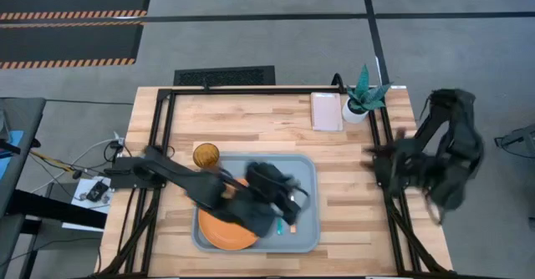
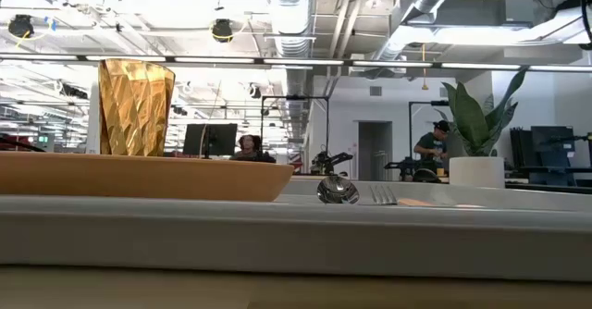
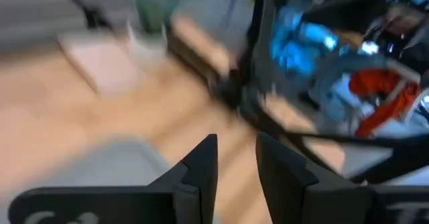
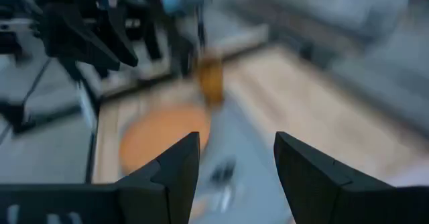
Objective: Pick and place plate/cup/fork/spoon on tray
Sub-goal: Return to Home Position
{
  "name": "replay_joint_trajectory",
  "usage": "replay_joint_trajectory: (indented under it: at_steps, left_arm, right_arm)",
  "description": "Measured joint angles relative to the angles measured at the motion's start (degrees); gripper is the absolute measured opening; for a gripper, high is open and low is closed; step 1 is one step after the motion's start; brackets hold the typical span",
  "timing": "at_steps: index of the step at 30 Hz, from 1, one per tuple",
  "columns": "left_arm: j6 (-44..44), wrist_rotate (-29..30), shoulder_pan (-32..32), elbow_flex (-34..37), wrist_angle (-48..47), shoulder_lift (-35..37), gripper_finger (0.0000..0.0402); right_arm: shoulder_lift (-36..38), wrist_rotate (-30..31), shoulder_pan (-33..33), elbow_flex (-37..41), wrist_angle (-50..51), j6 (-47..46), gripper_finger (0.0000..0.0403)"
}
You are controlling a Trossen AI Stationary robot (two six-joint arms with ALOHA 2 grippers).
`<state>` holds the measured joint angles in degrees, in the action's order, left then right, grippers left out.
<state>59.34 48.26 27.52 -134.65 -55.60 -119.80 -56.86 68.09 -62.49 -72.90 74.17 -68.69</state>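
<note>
The grey-blue tray (image 1: pixel 305 166) lies at the table's middle near the near edge. The orange plate (image 1: pixel 224 231) lies flat in its near left part. The teal-handled spoon (image 1: pixel 278 226) and the orange-handled fork (image 1: pixel 292 227) lie side by side in the tray, right of the plate; the low view shows the spoon's bowl (image 2: pixel 338 191) and the fork's tines (image 2: pixel 382 195). The amber cup (image 1: pixel 206 155) stands upright in the tray's far left corner. My left gripper (image 1: pixel 292 199) hovers above the tray's middle, narrowly open and empty (image 3: pixel 236 158). My right gripper (image 1: pixel 372 160) is open and empty (image 4: pixel 236 158) over the table right of the tray.
A white notepad (image 1: pixel 326 110) and a white pot with a green plant (image 1: pixel 361 103) are at the far right of the table. Bare wood lies between the tray and the right arm. People sit in the room behind the table (image 2: pixel 427 147).
</note>
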Motion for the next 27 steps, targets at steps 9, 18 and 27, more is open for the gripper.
replay_joint_trajectory:
  at_steps: [9,18,27]
  left_arm:
    - [-16.53,13.27,1.4,-0.02,-17.32,22.52,0.0076]
    - [-13.27,16.33,4.08,7.73,-34.29,43.49,0.003]
    - [-2.6,19.65,7.12,41.39,-32.45,72.56,0.0005]
  right_arm:
    - [8.84,21.2,0.39,-12.59,-3.3,32.45,0.0214]
    - [23.63,21.68,-3.58,-8.49,5.39,23.81,0.0214]
    - [32.87,21.87,-6.83,1.81,5.28,18.05,0.0214]
